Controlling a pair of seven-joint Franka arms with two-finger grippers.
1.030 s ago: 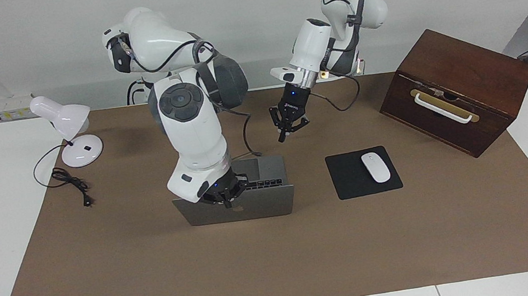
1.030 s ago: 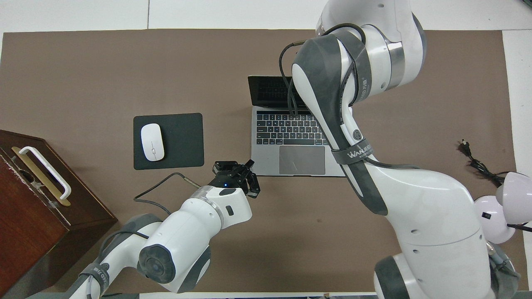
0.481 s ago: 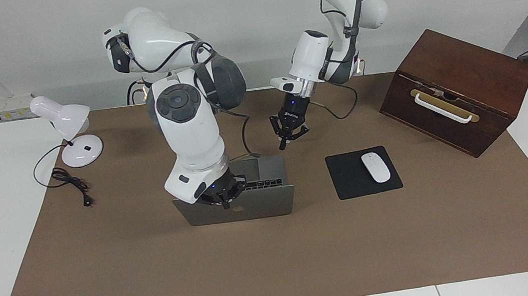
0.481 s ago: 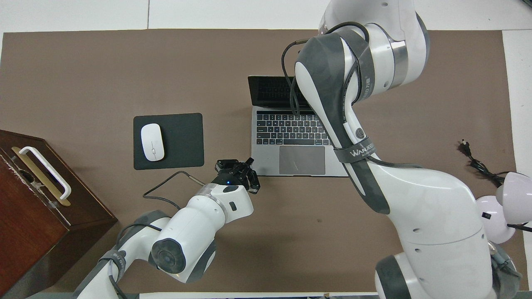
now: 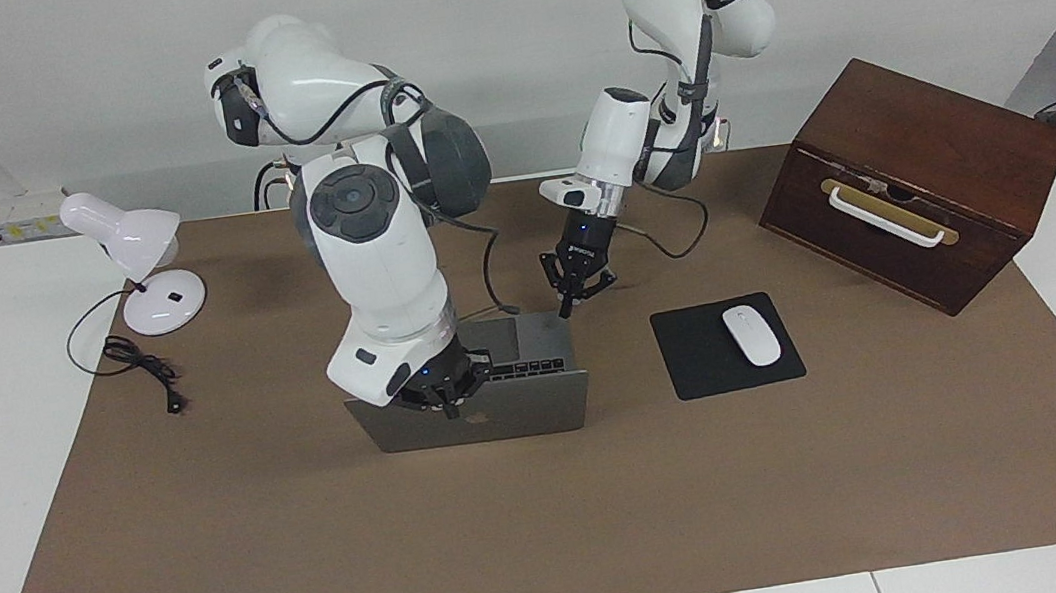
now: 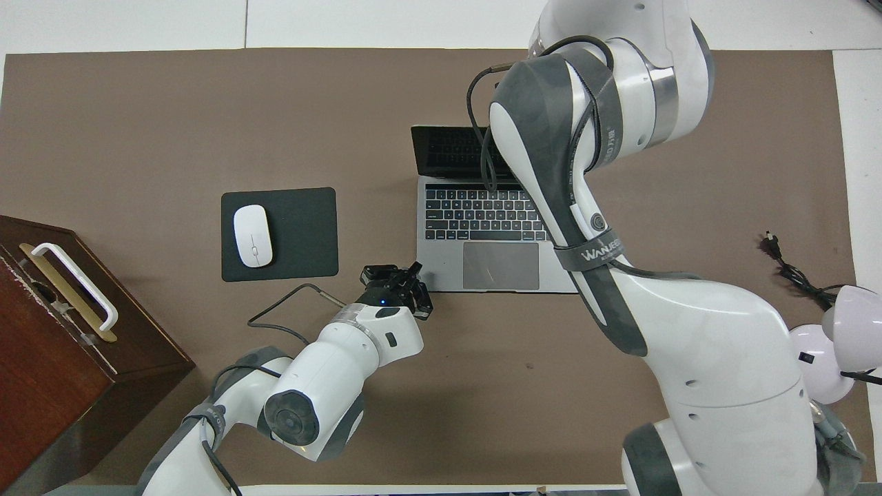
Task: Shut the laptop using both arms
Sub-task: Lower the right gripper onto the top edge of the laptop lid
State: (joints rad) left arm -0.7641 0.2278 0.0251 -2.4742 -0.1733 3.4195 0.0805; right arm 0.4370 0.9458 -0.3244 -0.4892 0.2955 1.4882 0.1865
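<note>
We begin at the right claw (image 5: 448,399), which sits at the top edge of the lid of the laptop (image 5: 522,408), just above the dark logo; its fingers are shut and seem to press on that edge, but we cannot tell if they grip it, and in the overhead view the arm hides this claw. The lid stands tilted up and away from the robots, so we judge that closing means to push this edge toward the robots and down over the keyboard (image 6: 475,215). The left claw (image 5: 578,292) hangs low over the corner of the laptop base that is nearest to the robots, on the side of the mouse pad (image 5: 725,345); its fingers are shut and hold nothing, and we cannot tell if a tip touches the base. The laptop lies in the middle of the desk (image 5: 317,544), its long axis running from side to side across the desk, hinge farther from the robots. The right claw is the one nearer to the lid; the left one, we think, can steady the base
</note>
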